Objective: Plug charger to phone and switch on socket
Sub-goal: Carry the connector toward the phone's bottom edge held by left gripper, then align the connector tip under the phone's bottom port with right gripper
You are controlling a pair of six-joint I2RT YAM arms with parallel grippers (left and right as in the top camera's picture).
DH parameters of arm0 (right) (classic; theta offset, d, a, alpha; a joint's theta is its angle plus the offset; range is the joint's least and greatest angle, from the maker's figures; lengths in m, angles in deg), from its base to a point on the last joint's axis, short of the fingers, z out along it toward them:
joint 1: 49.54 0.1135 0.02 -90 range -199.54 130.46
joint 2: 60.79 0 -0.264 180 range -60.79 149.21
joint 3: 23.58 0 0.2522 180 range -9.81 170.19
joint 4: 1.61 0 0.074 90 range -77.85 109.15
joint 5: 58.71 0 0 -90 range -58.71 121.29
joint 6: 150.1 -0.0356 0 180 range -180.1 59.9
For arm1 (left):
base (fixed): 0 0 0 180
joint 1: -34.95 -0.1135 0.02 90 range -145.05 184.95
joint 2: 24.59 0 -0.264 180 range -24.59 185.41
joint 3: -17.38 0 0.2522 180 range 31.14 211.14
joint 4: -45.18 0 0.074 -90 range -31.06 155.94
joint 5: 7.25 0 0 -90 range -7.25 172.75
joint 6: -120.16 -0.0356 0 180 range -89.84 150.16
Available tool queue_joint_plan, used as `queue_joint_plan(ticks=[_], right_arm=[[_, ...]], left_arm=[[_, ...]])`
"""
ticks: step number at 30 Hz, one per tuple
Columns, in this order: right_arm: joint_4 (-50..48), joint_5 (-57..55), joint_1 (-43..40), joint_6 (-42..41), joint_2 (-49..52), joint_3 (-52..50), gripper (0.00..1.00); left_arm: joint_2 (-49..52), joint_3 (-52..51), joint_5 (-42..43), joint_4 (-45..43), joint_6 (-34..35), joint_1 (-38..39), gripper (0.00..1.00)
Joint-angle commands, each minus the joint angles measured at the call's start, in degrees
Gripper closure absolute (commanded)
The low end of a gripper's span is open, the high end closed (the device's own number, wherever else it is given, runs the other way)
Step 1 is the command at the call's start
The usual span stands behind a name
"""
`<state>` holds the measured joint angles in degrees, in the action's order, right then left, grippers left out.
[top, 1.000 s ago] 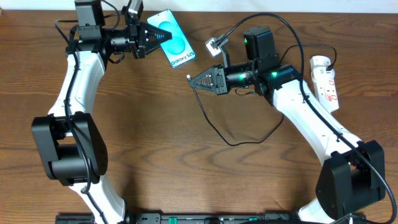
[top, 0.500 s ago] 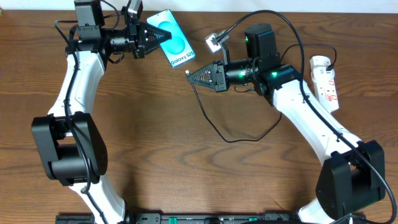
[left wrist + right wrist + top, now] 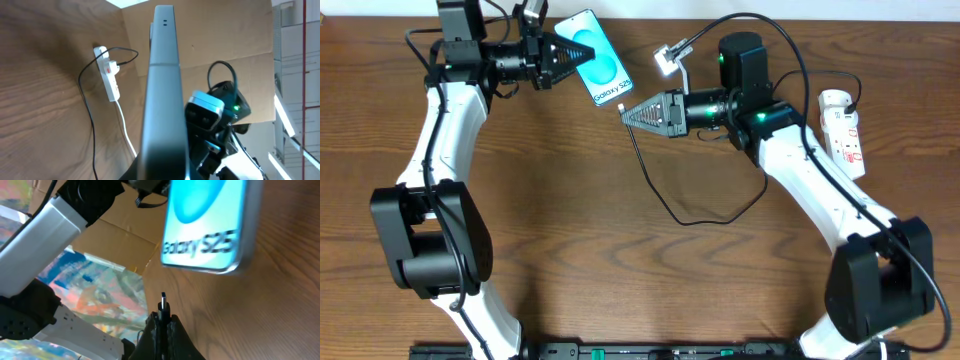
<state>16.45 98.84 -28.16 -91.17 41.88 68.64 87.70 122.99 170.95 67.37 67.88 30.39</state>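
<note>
Overhead, phone: the phone is near the far edge of the table, screen up and angled.
Left gripper: the left gripper is clamped on the phone's left long side.
Right gripper: the right gripper is pinched on the charger just behind its connector, whose tip is just short of the phone's near end, not touching.
Socket: the socket lies by the right edge near the far corner, with the black cable running to it.
</note>
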Motion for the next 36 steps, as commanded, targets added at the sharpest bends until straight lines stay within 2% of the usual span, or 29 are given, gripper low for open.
queue_joint_plan(ticks=[1,8,16,36], right_arm=[[-3.76,5.64,-0.46,-5.70,4.66,0.55,0.99],[-15.10,10.34,-0.11,-12.44,10.88,0.55,0.99],[-35.26,12.57,0.66,-26.58,12.74,0.55,0.99],[-36.96,12.55,2.23,-27.65,12.74,0.55,0.99]], left_arm=[[-1.88,0.92,1.88,-1.36,0.59,-1.18,0.93],[-1.88,0.92,1.88,-2.12,1.05,-4.42,0.93],[-1.88,0.92,1.90,-4.31,1.01,-5.18,0.93],[-1.88,0.92,1.95,-4.90,0.48,-5.01,0.93]])
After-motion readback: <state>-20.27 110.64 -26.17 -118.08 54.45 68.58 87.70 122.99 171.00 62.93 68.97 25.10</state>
